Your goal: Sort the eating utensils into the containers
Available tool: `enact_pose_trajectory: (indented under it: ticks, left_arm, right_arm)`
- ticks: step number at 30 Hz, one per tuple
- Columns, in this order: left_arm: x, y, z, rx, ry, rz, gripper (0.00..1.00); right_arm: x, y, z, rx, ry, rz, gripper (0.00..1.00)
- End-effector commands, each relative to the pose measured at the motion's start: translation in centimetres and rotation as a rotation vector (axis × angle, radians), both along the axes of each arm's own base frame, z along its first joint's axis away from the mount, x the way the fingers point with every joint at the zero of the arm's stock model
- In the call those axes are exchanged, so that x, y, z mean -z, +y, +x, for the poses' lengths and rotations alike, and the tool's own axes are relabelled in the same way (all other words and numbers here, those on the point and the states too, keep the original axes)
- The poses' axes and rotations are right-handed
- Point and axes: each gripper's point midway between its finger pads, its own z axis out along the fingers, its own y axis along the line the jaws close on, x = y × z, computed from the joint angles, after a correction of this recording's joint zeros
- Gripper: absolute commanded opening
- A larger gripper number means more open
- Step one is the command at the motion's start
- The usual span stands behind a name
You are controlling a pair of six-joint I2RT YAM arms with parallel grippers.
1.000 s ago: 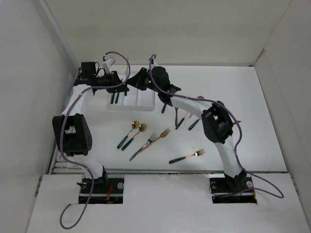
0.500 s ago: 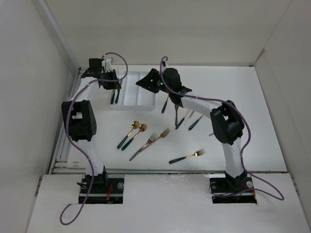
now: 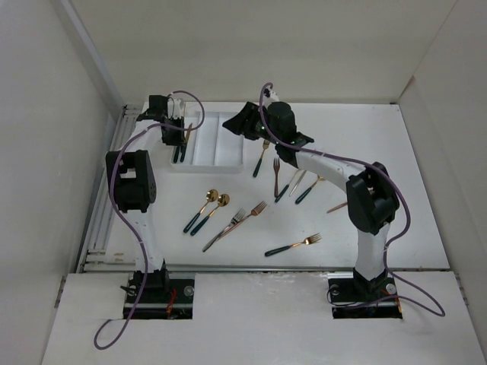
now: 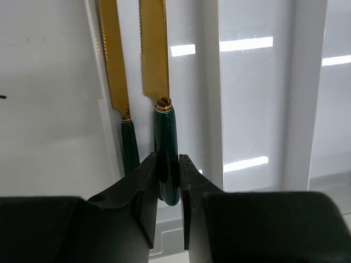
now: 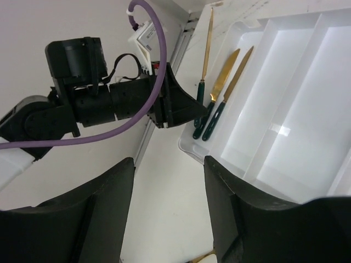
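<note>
LEFT ARM LINES UP A KNIFE: The left arm's black 2-finger gripper (image 4: 168, 163) pinches the dark green handle of a slim gold-bladed table knife (image 4: 154, 52) over the leftmost of 3 long compartments in a shallow white rectangular plastic tray (image 3: 226, 144), set at the far side of the white table (image 3: 396, 152). The fingers (image 4: 143, 186) are pressed onto the handle's butt end. The knife's long axis runs straight away from the claw, blade leading, parallel to the compartment's walls. A 2nd gold-bladed, green-handled knife (image 4: 115, 66) lies just beside it on the left, pointing the same way. Whether the held knife already rests on the tray floor cannot be told from these views. Lined up as it is, the release appears to call for little more than parting the fingers and drawing back along the handle's line. The right arm's gripper (image 5: 167, 167) hangs above the tray's far right end, its fingers spread wide with nothing between them. The middle and right compartments look bare. Sorting appears to be at an early stage, with gold-headed, green-handled pieces scattered on the table nearer the arm bases, among them 2 gold-bowled spoons (image 3: 223, 200) and several forks (image 3: 293, 246). A green-handled utensil (image 3: 260, 162) just beside the tray's right wall lies closer to the right arm than to the left.
</note>
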Motion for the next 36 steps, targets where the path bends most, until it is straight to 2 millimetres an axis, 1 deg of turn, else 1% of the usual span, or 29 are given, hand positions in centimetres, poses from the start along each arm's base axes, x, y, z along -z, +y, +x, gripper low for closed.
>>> enact_pose_trajectory:
  ticks: [1,2,5,7,8,9,11,12,13,14,17,18,19,20,21,22,23,24,25,26,27,28,29,30,31,32,33,35,36]
  left_arm:
    - [-1.5,-0.8,0.4,0.056,-0.045,0.055,0.03]
    - [-1.1,-0.9,0.4,0.056,-0.036,0.055,0.04]
    - [-1.0,-0.5,0.4,0.024,-0.030,0.062,0.28]
    - [-1.1,-0.5,0.6,0.024,-0.039,0.062,0.38]
    - [-1.9,-0.6,0.7,0.015,-0.052,0.056,0.40]
    - [-2.7,-0.6,1.2,0.006,-0.083,0.049,0.41]
    - [-4.4,-0.2,1.3,-0.018,-0.124,0.062,0.47]
    - [-5.1,-0.1,1.3,-0.024,-0.138,0.069,0.47]
    - [-5.8,0.1,1.3,-0.031,-0.152,0.076,0.48]
    - [-7.6,0.3,1.4,-0.031,-0.191,0.088,0.48]
    - [-10.5,1.1,1.2,-0.017,-0.257,0.146,0.48]
    - [-12.3,1.1,0.6,0.023,-0.295,0.198,0.48]
    - [-12.5,1.3,-0.1,0.051,-0.302,0.224,0.48]
    - [-12.9,1.2,-0.9,0.084,-0.306,0.263,0.48]
    - [-14.9,1.5,-1.9,0.111,-0.351,0.296,0.48]
    - [-13.6,1.5,-3.4,0.197,-0.330,0.370,0.48]
    - [-13.3,0.9,-4.7,0.256,-0.323,0.401,0.48]
    - [-12.7,0.7,-6.1,0.309,-0.306,0.431,0.50]
    - [-13.7,-0.1,-8.0,0.369,-0.334,0.452,0.51]
    - [-10.6,-0.5,-10.6,0.471,-0.269,0.475,0.51]
    - [-9.1,-0.9,-12.8,0.539,-0.219,0.475,0.53]
    - [-8.9,-1.3,-14.7,0.584,-0.212,0.488,0.53]
    - [-5.8,-2.3,-17.5,0.660,-0.140,0.480,0.53]
    - [-4.7,-2.8,-19.0,0.690,-0.110,0.474,0.53]
    - [-3.9,-3.3,-20.2,0.712,-0.087,0.465,0.53]
    - [-3.3,-4.4,-21.4,0.737,-0.085,0.453,0.53]
    - [-3.4,-5.1,-21.3,0.725,-0.095,0.438,0.53]
    - [-4.7,-8.2,-20.9,0.716,-0.153,0.349,0.53]
    - [-6.5,-9.5,-19.7,0.707,-0.201,0.327,0.53]
  right_arm:
    - [-1.0,-0.8,0.0,0.017,-0.042,-0.017,0.59]
    - [-0.3,-0.9,-0.2,0.017,-0.025,-0.028,0.59]
    - [-0.8,-1.0,-0.3,0.016,-0.039,-0.029,0.59]
    - [-1.0,-1.1,-0.4,0.014,-0.045,-0.036,0.60]
    - [-1.4,-1.4,-0.4,0.022,-0.053,-0.043,0.60]
    - [-0.9,-1.4,-0.5,0.022,-0.046,-0.048,0.62]
    - [-1.7,-1.9,-0.5,0.040,-0.074,-0.067,0.63]
    - [-0.9,-2.0,-0.6,0.039,-0.056,-0.079,0.63]
    - [-1.5,-2.4,-0.6,0.052,-0.079,-0.095,0.63]
    - [-1.6,-2.9,-0.7,0.067,-0.084,-0.106,0.63]
    - [-2.0,-4.0,-1.0,0.096,-0.102,-0.154,0.66]
    - [-2.3,-4.9,-0.5,0.132,-0.111,-0.167,0.68]
    - [-1.6,-5.4,-0.7,0.142,-0.101,-0.190,0.70]
    - [-2.1,-6.0,-1.0,0.152,-0.116,-0.205,0.71]
    - [-2.2,-6.4,-1.1,0.163,-0.125,-0.215,0.74]
    - [-2.0,-7.0,-1.0,0.188,-0.128,-0.235,0.76]
    - [-1.5,-7.5,-1.1,0.201,-0.126,-0.253,0.78]
    - [-1.8,-8.4,-1.1,0.223,-0.130,-0.268,0.79]
    - [-1.5,-8.8,-1.3,0.233,-0.119,-0.280,0.80]
    - [-1.5,-9.5,-1.1,0.254,-0.118,-0.283,0.81]
    - [-0.5,-10.1,-1.0,0.257,-0.100,-0.309,0.81]
    - [-0.7,-10.3,-1.3,0.257,-0.098,-0.311,0.81]
    - [-0.7,-10.8,-1.3,0.265,-0.095,-0.313,0.81]
    - [0.3,-10.8,-1.6,0.251,-0.075,-0.326,0.81]
    - [-0.3,-11.0,-1.7,0.250,-0.090,-0.328,0.81]
    - [0.4,-10.9,-2.0,0.239,-0.079,-0.334,0.81]
    - [1.1,-10.9,-2.3,0.226,-0.067,-0.341,0.81]
    - [1.9,-11.0,-2.4,0.224,-0.055,-0.350,0.81]
    - [3.0,-11.4,-2.6,0.227,-0.016,-0.349,0.81]
